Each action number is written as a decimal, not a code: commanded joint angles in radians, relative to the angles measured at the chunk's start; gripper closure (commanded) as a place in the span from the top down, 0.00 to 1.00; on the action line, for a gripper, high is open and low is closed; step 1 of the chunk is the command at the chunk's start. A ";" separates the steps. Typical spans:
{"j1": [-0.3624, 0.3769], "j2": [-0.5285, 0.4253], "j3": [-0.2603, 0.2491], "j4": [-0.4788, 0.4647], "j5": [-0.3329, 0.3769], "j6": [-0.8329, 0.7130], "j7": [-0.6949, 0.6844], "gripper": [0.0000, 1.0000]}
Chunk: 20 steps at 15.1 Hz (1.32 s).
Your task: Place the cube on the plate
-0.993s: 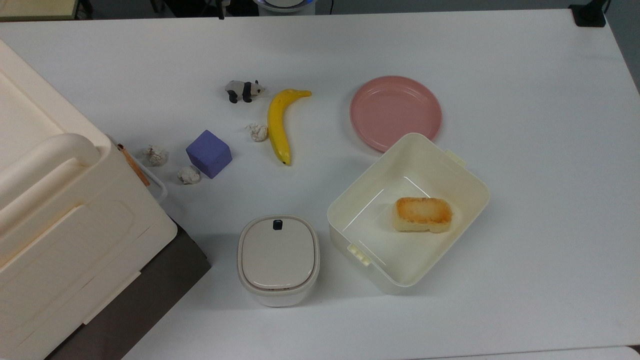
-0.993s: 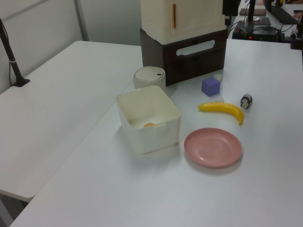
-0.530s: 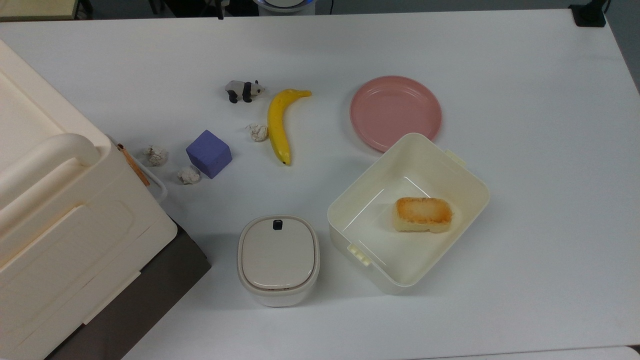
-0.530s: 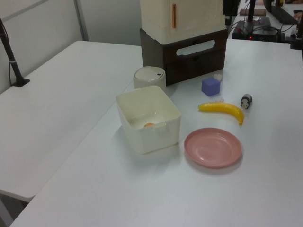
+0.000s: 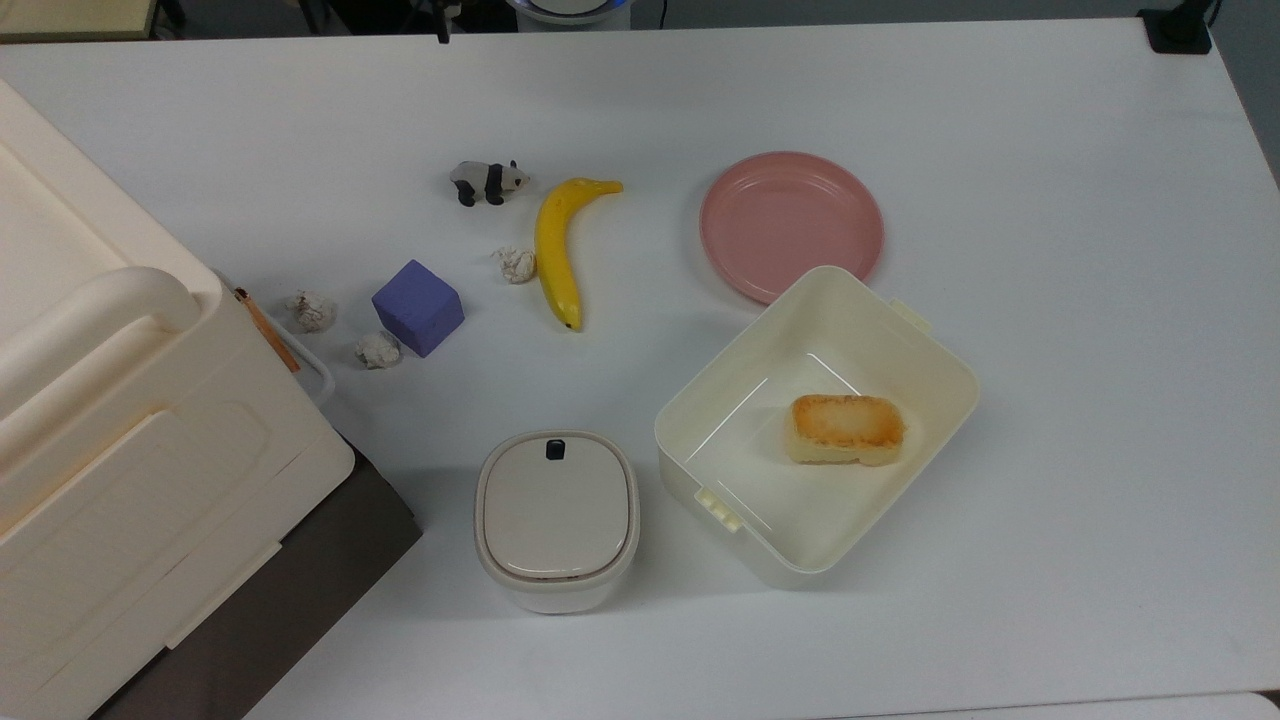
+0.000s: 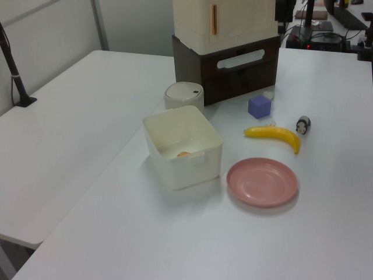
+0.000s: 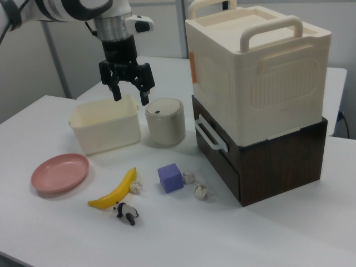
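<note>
Black two-finger gripper (image 7: 127, 90) on a white-and-black arm: high above the table, pointing down, fingers (image 7: 115, 92) spread apart with nothing between them; in the right view it appears in front of the cream rectangular open container (image 7: 105, 128) and the cream lidded pot (image 7: 165, 122), well above both. Cream rectangular open container (image 5: 815, 420): holds one toasted, golden-brown bread piece (image 5: 846, 429) on its floor. Round shallow glossy pink plate (image 5: 791, 225): bare, just beside the container, its near edge partly hidden by the container's corner in the top view. Cream rounded pot with flat lid and small dark button (image 5: 556, 517): just beside the container, on the top view's left of it. Solid matte blue-violet cube (image 5: 418, 307): resting on the white table (image 5: 1050, 300), well apart from the plate, with the yellow banana (image 5: 556, 246) lying between them. Three small crumpled whitish lumps: one (image 5: 378, 349) touching or nearly touching the cube, one (image 5: 311, 311) near it on the top view's left, one (image 5: 516, 264) against the banana. Small black-and-white toy panda (image 5: 487, 181): standing near the banana's stem end. Large cream plastic box with two top handles (image 7: 257, 67): stacked on a dark brown wooden base with a pale handle (image 7: 267, 162), near the cube.
</note>
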 commanded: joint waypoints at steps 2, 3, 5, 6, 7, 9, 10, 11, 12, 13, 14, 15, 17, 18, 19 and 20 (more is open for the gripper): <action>0.003 -0.029 -0.002 -0.037 -0.002 0.015 -0.015 1.00; 0.002 -0.031 -0.002 -0.037 -0.002 0.015 -0.017 1.00; 0.000 -0.031 -0.002 -0.037 -0.002 0.013 -0.018 1.00; 0.000 -0.032 -0.002 -0.037 -0.002 0.013 -0.020 1.00; -0.001 -0.032 -0.002 -0.037 -0.002 0.013 -0.020 1.00; -0.009 -0.032 -0.002 -0.037 -0.002 0.015 -0.021 1.00; -0.010 -0.034 -0.002 -0.037 -0.002 0.015 -0.024 1.00; -0.010 -0.034 -0.002 -0.040 -0.001 0.015 -0.026 1.00; -0.010 -0.037 -0.002 -0.052 -0.002 0.018 -0.030 1.00; -0.010 -0.046 -0.001 -0.077 -0.001 0.024 -0.050 1.00; -0.009 -0.046 -0.001 -0.085 -0.001 0.024 -0.061 1.00; -0.003 -0.043 0.001 -0.100 -0.001 0.027 -0.058 1.00; 0.000 -0.043 0.016 -0.138 0.001 0.073 -0.037 1.00; 0.000 -0.043 0.021 -0.158 0.005 0.105 0.013 1.00; 0.002 -0.040 0.021 -0.190 0.027 0.164 0.155 1.00; 0.003 -0.038 0.022 -0.218 0.031 0.215 0.263 1.00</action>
